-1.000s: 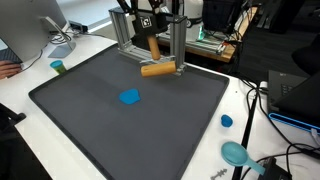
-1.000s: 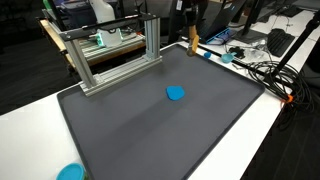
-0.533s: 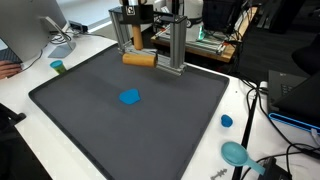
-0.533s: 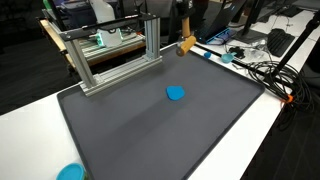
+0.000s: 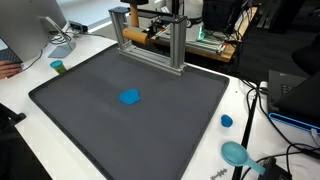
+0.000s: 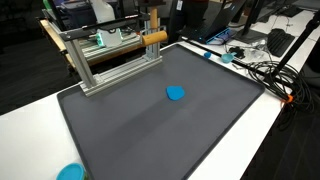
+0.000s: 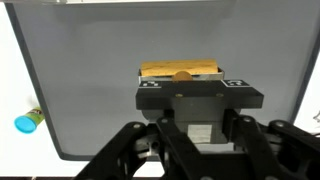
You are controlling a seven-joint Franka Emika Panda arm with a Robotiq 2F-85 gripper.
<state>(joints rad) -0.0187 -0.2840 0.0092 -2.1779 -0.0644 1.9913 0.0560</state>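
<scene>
My gripper (image 6: 153, 24) is shut on a tan wooden bar (image 6: 153, 38) and holds it level in the air, by the top of the aluminium frame (image 6: 110, 62). The bar also shows against the frame in an exterior view (image 5: 133, 36). In the wrist view the bar (image 7: 180, 71) lies crosswise just beyond the gripper (image 7: 181, 78), whose black body fills the lower half. Far below lies the dark grey mat (image 7: 90, 90). A flat blue piece (image 5: 129, 97) lies on the mat (image 5: 90, 120), apart from the gripper; it also shows in an exterior view (image 6: 175, 93).
The aluminium frame (image 5: 150, 50) stands at the mat's far edge. A blue cap (image 5: 226, 121), a teal scoop (image 5: 235, 153) and a green cup (image 5: 58, 67) lie on the white table around the mat. Cables and equipment (image 6: 260, 60) crowd one side.
My gripper has carried the wooden bar a little higher and across to the top of the aluminium frame. The blue piece has not moved.
</scene>
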